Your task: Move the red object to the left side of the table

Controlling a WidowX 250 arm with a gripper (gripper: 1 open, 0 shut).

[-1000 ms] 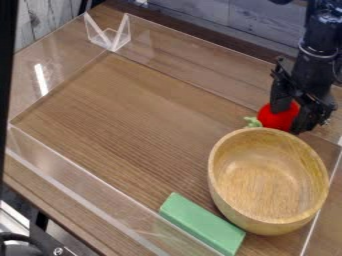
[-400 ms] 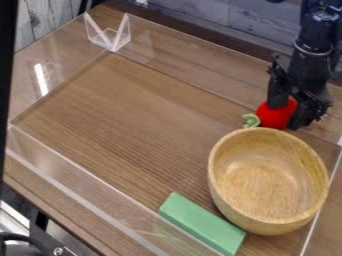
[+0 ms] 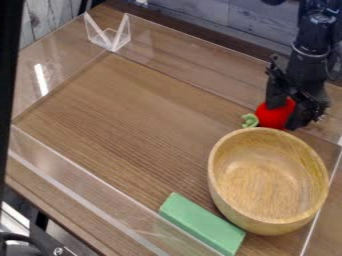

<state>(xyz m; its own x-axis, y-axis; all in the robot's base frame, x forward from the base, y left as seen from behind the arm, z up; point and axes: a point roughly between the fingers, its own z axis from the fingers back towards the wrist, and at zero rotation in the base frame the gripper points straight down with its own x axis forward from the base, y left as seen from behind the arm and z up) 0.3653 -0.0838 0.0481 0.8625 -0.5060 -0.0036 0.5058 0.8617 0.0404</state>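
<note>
We've got the claw (image 3: 286,108) pointing down w/ jaws clamped on the red object (image 3: 274,116), low over the table (image 3: 134,120) just beyond the bowl (image 3: 267,180), so the whole carry leftward remains.

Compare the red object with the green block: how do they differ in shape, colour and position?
The red object is small, round and bright red; the green block is flat, rectangular and green. The red object sits beyond the wooden bowl under the gripper; the block lies near the front edge. Both rest on the table.
</note>
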